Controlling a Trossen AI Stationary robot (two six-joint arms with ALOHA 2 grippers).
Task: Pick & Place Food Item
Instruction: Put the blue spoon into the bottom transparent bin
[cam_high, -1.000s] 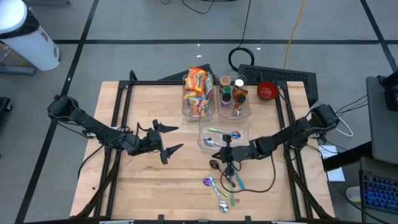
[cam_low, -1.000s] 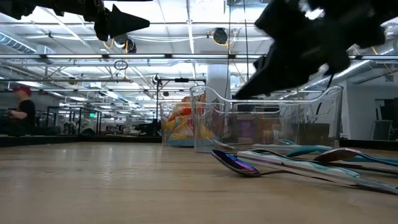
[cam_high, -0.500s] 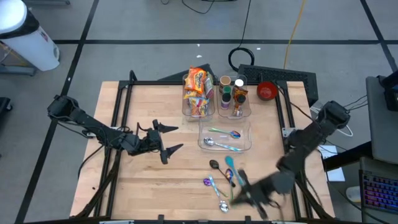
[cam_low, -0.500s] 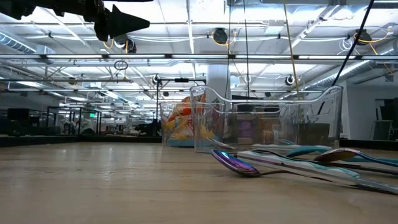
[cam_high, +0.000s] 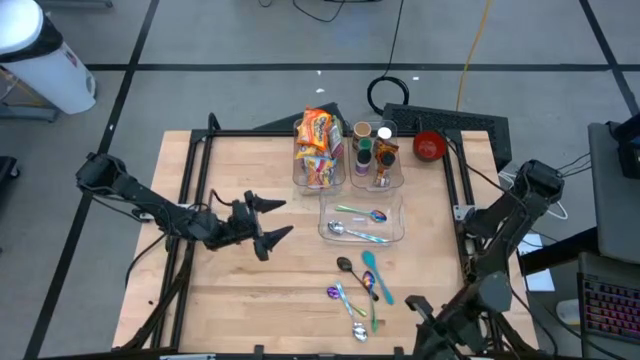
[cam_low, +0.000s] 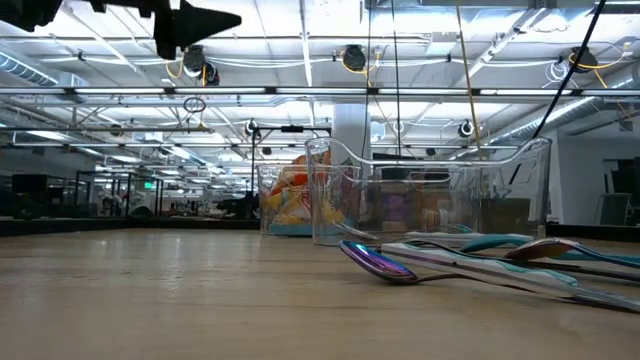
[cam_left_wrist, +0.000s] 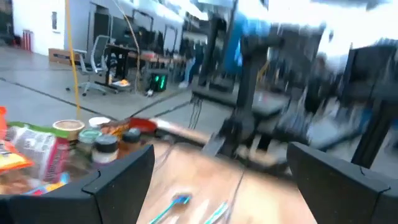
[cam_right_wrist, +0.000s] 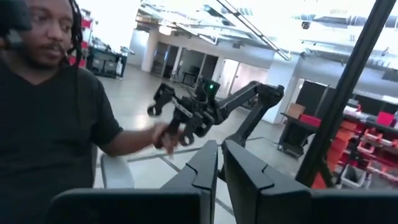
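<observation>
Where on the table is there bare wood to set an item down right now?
The widest bare patch is the near left corner of the table, below the left gripper. A strip along the right rail beside the spoon tray is also free. It is crowded at the snack bin, the jar bin and the loose spoons.

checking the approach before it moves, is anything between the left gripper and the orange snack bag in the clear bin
Nothing visible on the bare wooden table between them. The left gripper, fingers spread, hovers left of the clear plastic bin; its wall encloses the orange snack bag, so reaching from above looks easiest.
</observation>
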